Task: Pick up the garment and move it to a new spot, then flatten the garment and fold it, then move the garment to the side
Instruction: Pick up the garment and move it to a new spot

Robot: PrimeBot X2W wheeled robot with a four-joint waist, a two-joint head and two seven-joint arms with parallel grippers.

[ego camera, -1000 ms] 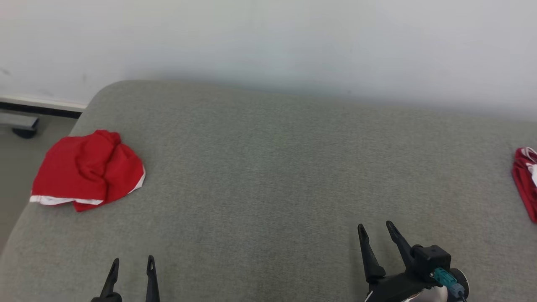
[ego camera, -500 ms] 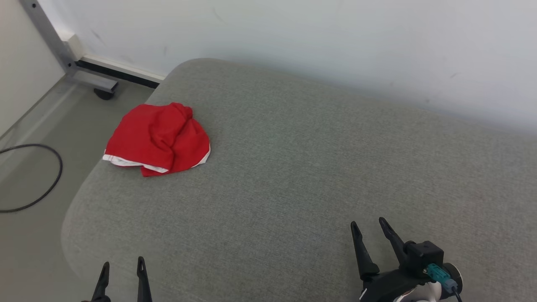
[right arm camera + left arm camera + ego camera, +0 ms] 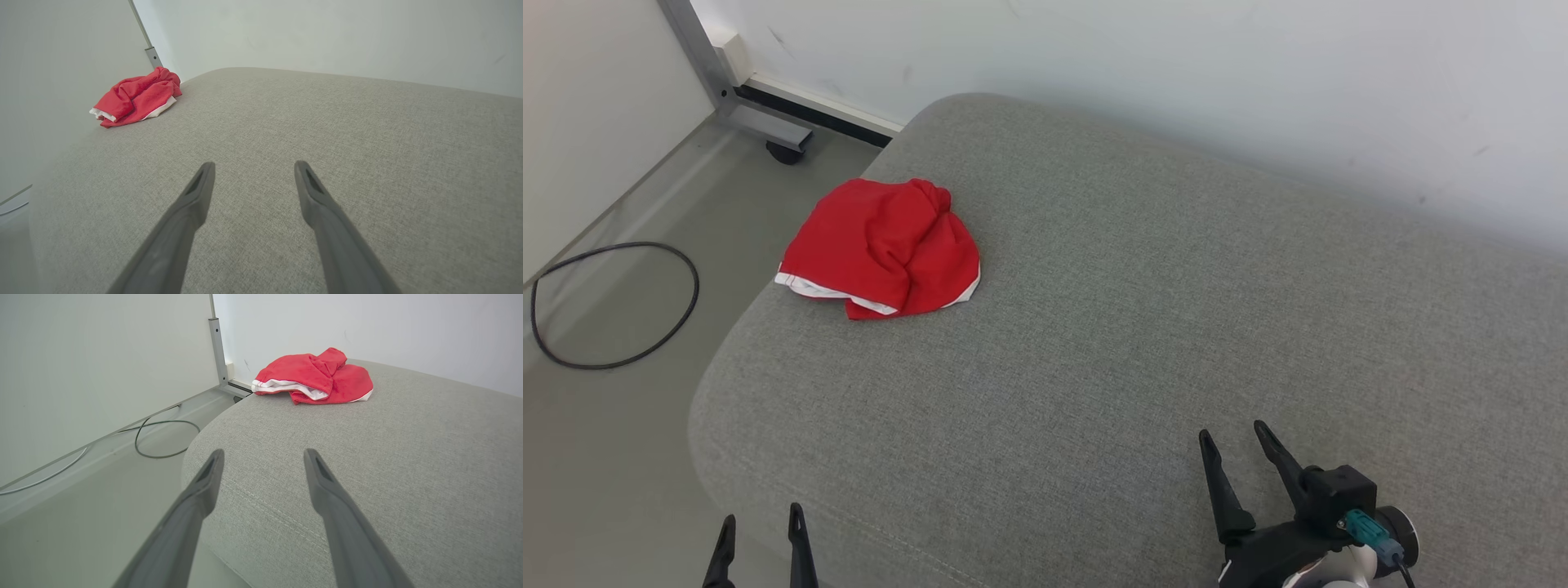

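At the far-left corner of the grey upholstered cushion (image 3: 1135, 327), close to its rounded edge, lies the red garment (image 3: 882, 245), bunched into a loose heap with a white-trimmed hem showing along its near side. Its long axis runs roughly 9 to 3 o'clock across the head view, with the hem on the 6-to-7 o'clock flank and a raised fold near the middle. The left gripper (image 3: 761, 514) sits at the bottom of that view by the cushion's near-left corner, its fingers spread wide with nothing between them. From there the garment lies at about 1 o'clock, well apart, and the left wrist view puts it almost straight ahead of the fingers, just to the 1 o'clock side. The right gripper (image 3: 1232, 430) hangs over the near-right part of the cushion, its fingers likewise fully parted and empty. For that arm the heap sits far off at about 10 o'clock, across a wide stretch of bare fabric. By my reading the pick-up has not yet begun, and the left arm is the nearer one with the straighter line in. A reach forward and slightly rightward should meet the hemmed edge first. Beyond the cushion's left side a black cable (image 3: 613, 302) loops on the floor, clear of that path.
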